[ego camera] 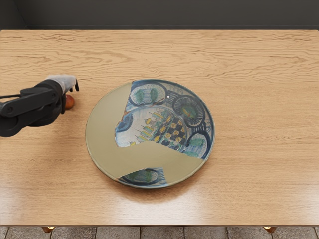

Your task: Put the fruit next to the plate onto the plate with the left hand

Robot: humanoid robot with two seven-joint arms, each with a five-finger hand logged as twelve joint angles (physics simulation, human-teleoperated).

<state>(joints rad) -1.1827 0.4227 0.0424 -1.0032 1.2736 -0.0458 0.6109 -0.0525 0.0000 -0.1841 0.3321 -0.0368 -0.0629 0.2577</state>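
A small orange-red fruit lies on the wooden table to the left of the plate, mostly hidden under my left hand. The plate is round and wide, with a blue, green and yellow pattern and a tan band across it. My left arm comes in from the left edge, and its grey hand sits right over the fruit. Dark fingertips point down beside the fruit. Whether the fingers close around the fruit is hidden by the hand's back. No right arm shows.
The wooden table spreads wide around the plate. Its front edge runs near the bottom of the picture and its far edge meets a dark wall at the top.
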